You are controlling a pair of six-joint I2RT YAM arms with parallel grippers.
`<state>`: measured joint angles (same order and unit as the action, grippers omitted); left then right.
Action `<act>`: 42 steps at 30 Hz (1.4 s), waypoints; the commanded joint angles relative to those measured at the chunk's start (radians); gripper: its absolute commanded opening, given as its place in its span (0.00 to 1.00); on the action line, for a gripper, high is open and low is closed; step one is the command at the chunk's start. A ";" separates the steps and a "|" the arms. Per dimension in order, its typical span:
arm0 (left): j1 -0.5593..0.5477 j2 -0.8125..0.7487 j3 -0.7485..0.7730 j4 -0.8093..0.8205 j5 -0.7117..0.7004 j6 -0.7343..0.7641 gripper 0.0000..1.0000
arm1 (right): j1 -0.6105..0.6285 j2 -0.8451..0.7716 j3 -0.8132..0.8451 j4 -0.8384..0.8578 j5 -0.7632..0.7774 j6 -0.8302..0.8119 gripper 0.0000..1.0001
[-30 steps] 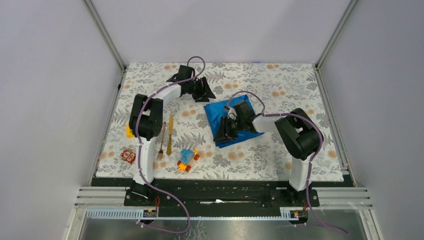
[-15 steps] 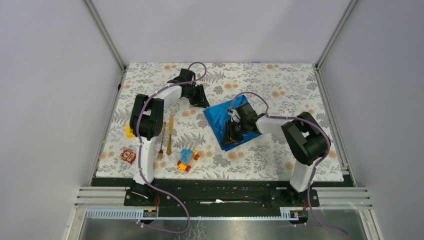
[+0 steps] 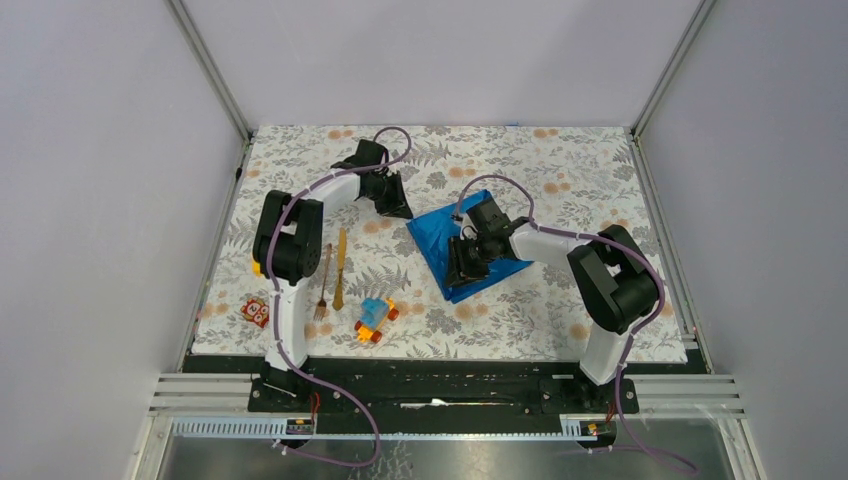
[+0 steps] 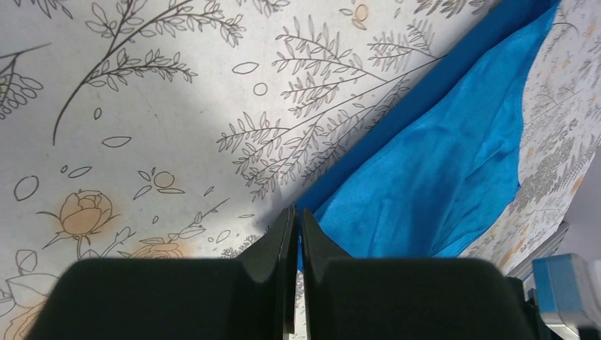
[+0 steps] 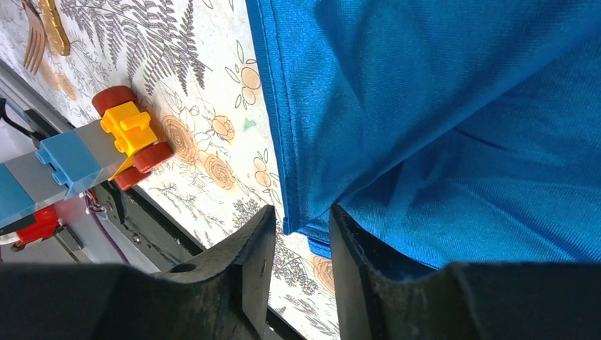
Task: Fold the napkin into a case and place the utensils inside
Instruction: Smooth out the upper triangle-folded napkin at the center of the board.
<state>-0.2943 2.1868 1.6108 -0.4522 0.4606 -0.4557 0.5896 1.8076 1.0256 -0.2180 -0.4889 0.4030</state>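
Observation:
The blue napkin (image 3: 478, 243) lies partly folded mid-mat, also filling part of the left wrist view (image 4: 439, 163) and much of the right wrist view (image 5: 439, 106). My left gripper (image 3: 402, 211) is shut at its far-left corner, and blue cloth shows in the slit between the tips (image 4: 298, 211). My right gripper (image 3: 461, 270) is open over the near edge. A folded cloth edge lies on the mat beneath its fingers. The golden knife (image 3: 340, 268) and fork (image 3: 323, 285) lie side by side at the left, apart from both grippers.
A blue-and-orange toy car (image 3: 375, 320) sits near the front edge, to the left of the napkin in the right wrist view (image 5: 92, 152). A red patterned block (image 3: 257, 312) and a yellow block (image 3: 259, 265) lie at the mat's left edge. Grey walls enclose the floral mat (image 3: 560, 160).
My left gripper moved nearer and leftward to the napkin's corner and shut. My right gripper shifted right along the near edge, and the napkin turned a little.

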 commanded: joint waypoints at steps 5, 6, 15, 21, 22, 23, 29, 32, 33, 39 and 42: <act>-0.003 -0.100 -0.006 0.051 -0.011 -0.003 0.32 | 0.034 -0.014 0.039 -0.044 0.044 -0.037 0.43; -0.004 -0.103 -0.007 0.053 -0.015 -0.004 0.39 | 0.039 -0.014 0.040 -0.048 0.048 -0.039 0.44; -0.043 -0.056 0.009 0.044 -0.022 0.012 0.40 | 0.050 0.010 0.051 -0.046 0.062 -0.039 0.44; -0.051 -0.056 -0.001 0.041 -0.055 0.025 0.27 | 0.052 0.021 0.047 -0.048 0.087 -0.049 0.42; -0.051 -0.059 0.001 0.037 -0.063 0.028 0.26 | 0.052 0.023 0.048 -0.049 0.088 -0.052 0.41; -0.051 -0.059 0.004 0.032 -0.070 0.032 0.26 | 0.052 0.025 0.049 -0.051 0.089 -0.054 0.41; -0.051 -0.071 0.009 0.026 -0.103 0.056 0.41 | 0.054 0.028 0.053 -0.053 0.090 -0.055 0.40; -0.051 -0.068 0.012 0.021 -0.113 0.066 0.44 | 0.053 0.030 0.055 -0.053 0.087 -0.053 0.40; -0.051 -0.061 0.014 0.015 -0.111 0.068 0.44 | 0.053 0.028 0.056 -0.053 0.087 -0.052 0.40; -0.054 -0.037 -0.014 0.011 -0.092 0.066 0.37 | 0.054 0.030 0.062 -0.054 0.086 -0.053 0.39; -0.054 -0.042 -0.011 0.010 -0.093 0.068 0.26 | 0.053 0.030 0.064 -0.056 0.085 -0.053 0.38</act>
<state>-0.3496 2.1445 1.6073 -0.4549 0.3733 -0.4076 0.6304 1.8301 1.0534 -0.2611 -0.4267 0.3630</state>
